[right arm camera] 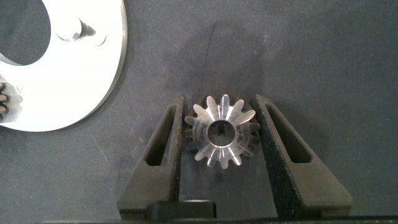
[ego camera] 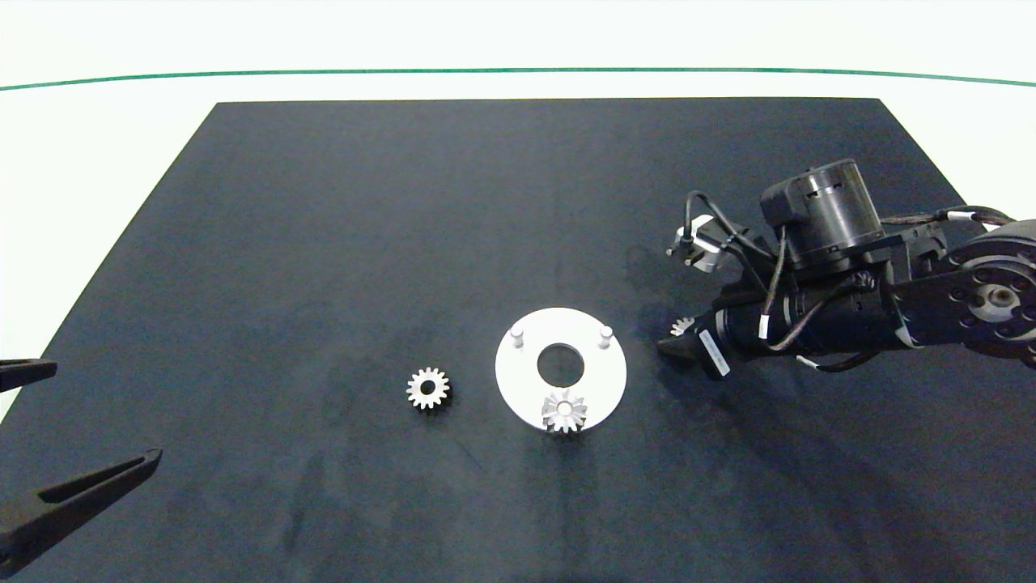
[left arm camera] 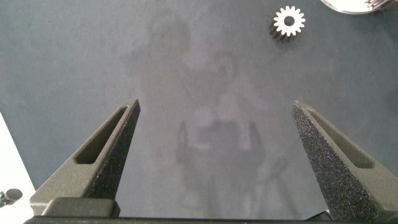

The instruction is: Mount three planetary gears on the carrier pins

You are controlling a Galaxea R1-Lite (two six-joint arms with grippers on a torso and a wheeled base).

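Silvery metal sits between my right gripper's (right arm camera: 221,130) fingers: I have one planetary gear (right arm camera: 221,132) pinched by its teeth from both sides, bore facing the wrist camera, so the hole stays free to drop over a peg. In the head view that gripper (ego camera: 678,334) is at centre right, just beside the right edge of the white carrier disc (ego camera: 518,387), because the bare pins are close there. Two pins stand empty, one at the disc's upper left (ego camera: 517,335) and one at its upper right (ego camera: 605,334); the lower pin already carries a gear (ego camera: 564,411). The third gear (ego camera: 427,388) lies flat on the dark mat (ego camera: 324,243) left of the disc, apart from it. My left gripper (ego camera: 48,429) waits at the lower left edge, fingers spread wide and holding nothing, clear of the work.
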